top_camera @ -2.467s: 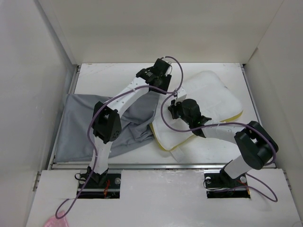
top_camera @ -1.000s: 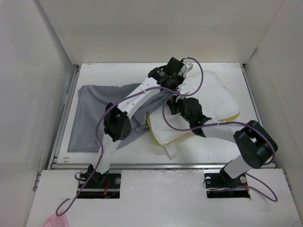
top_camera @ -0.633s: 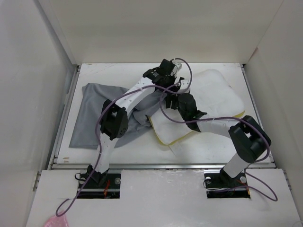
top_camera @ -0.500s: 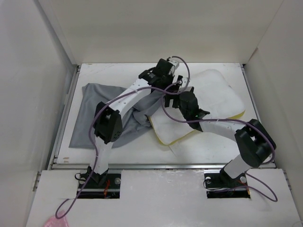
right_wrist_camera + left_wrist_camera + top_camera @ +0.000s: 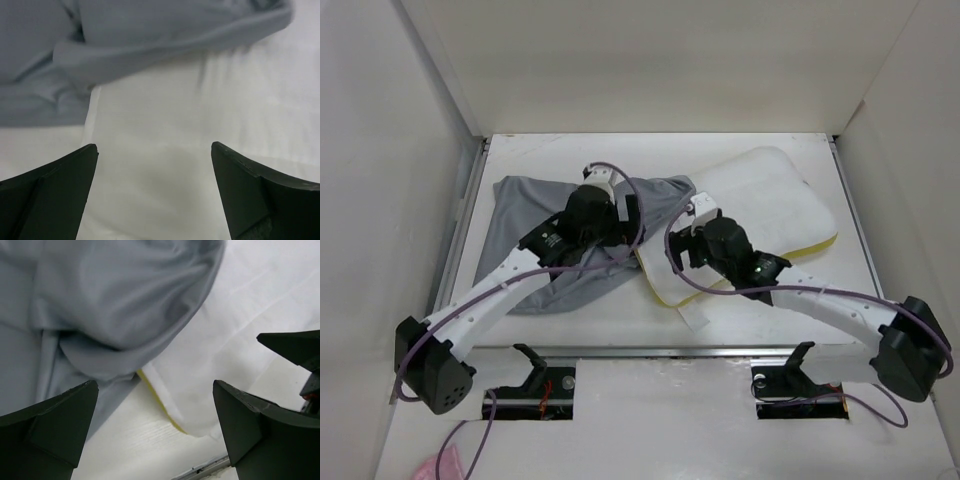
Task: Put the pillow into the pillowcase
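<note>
— Where is the pillow?
— The pillow lies right of centre on the desk. Only its left end sits under the edge of the pillowcase, which lies to its left.
— And you?
— My left end effector and right end effector are both spread apart, holding nothing. The limp hem could slip off, or I might pinch both layers and close the mouth.

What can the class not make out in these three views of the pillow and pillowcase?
Top view: the pillowcase mouth, hidden under the left arm.
Left wrist view: the pillow's far end, cut off by the frame.
Right wrist view: the pillow's outline, too close and blurred.
</note>
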